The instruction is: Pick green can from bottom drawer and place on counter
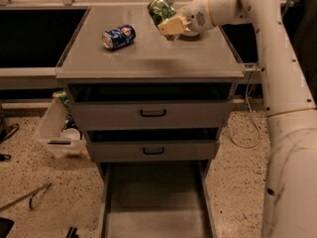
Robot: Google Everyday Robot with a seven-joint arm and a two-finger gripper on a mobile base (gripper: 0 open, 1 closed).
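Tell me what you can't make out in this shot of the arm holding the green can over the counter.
- green can: camera view; its lower side is covered by the gripper, shut on it above the middle of the counter.
- bottom drawer: its front is cut off by the lower picture edge.
- blue can: its lettering is too small to read.
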